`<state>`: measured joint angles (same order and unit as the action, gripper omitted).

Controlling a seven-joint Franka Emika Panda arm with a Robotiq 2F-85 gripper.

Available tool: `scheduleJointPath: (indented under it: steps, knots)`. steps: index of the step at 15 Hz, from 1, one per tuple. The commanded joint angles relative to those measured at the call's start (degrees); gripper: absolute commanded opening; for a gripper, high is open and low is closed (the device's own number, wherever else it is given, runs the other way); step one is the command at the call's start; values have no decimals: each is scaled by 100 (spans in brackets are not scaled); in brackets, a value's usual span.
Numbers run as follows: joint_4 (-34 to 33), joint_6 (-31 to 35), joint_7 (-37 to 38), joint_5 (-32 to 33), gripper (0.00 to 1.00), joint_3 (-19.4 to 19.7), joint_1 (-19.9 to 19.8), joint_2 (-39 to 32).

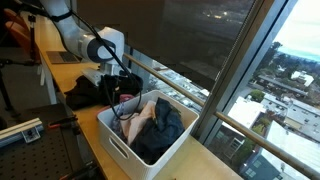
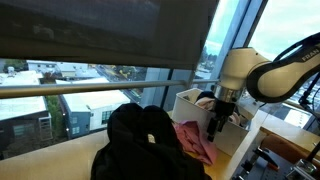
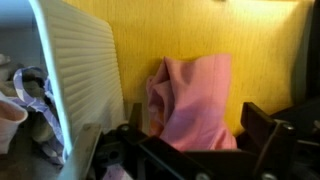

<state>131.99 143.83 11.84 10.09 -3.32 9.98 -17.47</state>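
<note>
Steeply down: end effector (image 2: pixel 212 131), jaws apart, over pink cloth (image 3: pixel 195 100).

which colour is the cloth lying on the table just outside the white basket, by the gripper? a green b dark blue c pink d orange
c: the wrist view shows a pink cloth on the yellow tabletop beside the white basket, ahead of the open gripper.

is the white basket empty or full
Nearly full: the white basket holds a dark garment and pale clothes piled up to its rim.
</note>
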Motion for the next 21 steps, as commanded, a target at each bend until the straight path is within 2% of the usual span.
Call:
scheduleJointPath:
  steps: [1,9,13,18,21]
  knots:
    - [-222,-124,65,354,100,31,214,-101]
    - [-966,-629,-12,1295,100,15,640,-478]
    - [-1555,-540,-154,1531,100,38,682,-1187]
    - [-2214,-621,-261,1719,100,247,775,-2089]
    - [-2456,-624,-352,1629,100,311,753,-2450]
